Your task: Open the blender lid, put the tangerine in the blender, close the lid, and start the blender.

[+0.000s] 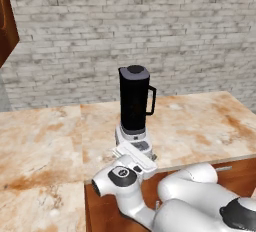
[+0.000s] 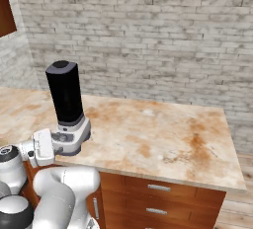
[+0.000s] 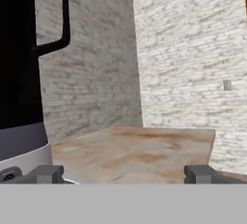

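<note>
My own arm hides the front of the blender's (image 1: 134, 107) base in the left base view, so I can't read its buttons. In the hand view, the picture's left and top edges cut the blender off. My tool's (image 3: 123, 174) tips peek up, wide apart.

Blender lid (image 1: 135, 71) on blender (image 1: 134, 107) — blender on counter (image 1: 200, 121), near its front edge.
</note>
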